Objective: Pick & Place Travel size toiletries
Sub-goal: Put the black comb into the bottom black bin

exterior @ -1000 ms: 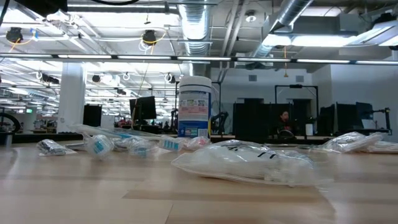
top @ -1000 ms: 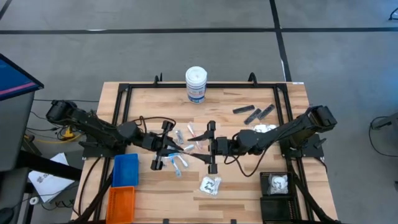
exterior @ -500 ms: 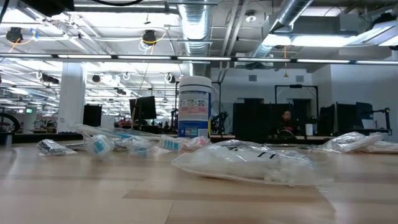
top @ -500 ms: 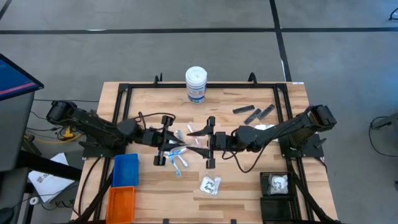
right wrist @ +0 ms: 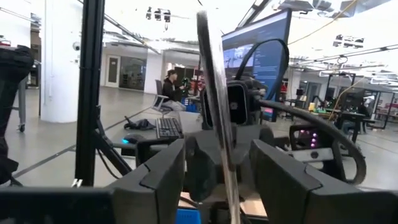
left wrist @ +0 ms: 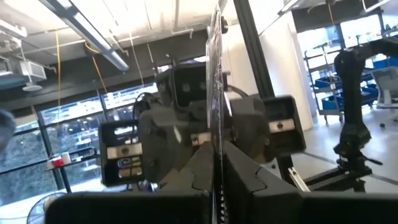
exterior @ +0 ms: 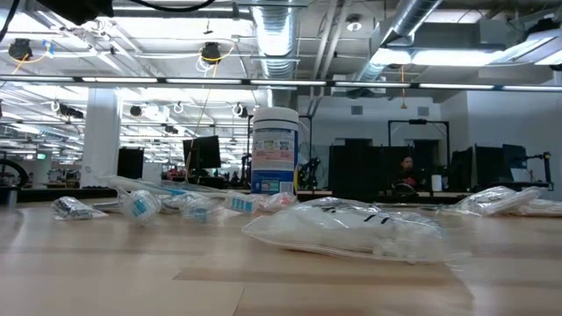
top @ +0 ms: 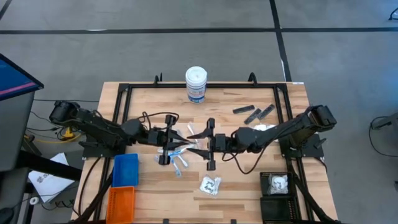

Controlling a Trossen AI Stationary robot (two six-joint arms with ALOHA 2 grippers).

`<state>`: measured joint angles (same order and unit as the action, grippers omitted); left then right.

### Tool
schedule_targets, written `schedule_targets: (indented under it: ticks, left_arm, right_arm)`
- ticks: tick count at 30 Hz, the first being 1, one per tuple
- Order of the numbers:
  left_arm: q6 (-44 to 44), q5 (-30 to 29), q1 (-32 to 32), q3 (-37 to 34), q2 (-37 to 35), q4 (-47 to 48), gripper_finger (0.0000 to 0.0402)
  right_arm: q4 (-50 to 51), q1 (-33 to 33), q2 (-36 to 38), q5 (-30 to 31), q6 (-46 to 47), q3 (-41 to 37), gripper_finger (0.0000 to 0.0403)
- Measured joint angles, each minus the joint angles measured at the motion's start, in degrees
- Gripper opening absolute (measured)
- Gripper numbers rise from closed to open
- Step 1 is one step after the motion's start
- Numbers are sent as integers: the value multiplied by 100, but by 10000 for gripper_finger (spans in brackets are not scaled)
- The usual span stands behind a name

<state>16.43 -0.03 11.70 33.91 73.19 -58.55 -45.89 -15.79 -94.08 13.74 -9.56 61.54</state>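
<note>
Both arms [top: 249, 138] crowd mid-table; the near-centre boards [top: 239, 193] hold a small packet.

Wood table [top: 143, 99]: white canister [top: 196, 83], toiletries [top: 179, 155] (mid-table), black pieces [top: 254, 114], packet [top: 210, 184].

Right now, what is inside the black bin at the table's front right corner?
The black bin holds one clear crinkly packet with white contents. Anything beneath that packet is covered, so I cannot tell if more lies there.
</note>
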Motion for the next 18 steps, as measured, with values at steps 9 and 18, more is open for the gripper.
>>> schedule_targets:
  ticks: [9,18]
  left_arm:
    - [-20,2,44,-4,4,62,5]
    - [-50,10,42,-4,2,147,8]
  right_arm:
    - [2,7,0,0,2,0,117]
    - [16,-75,7,138,-221,0,13]
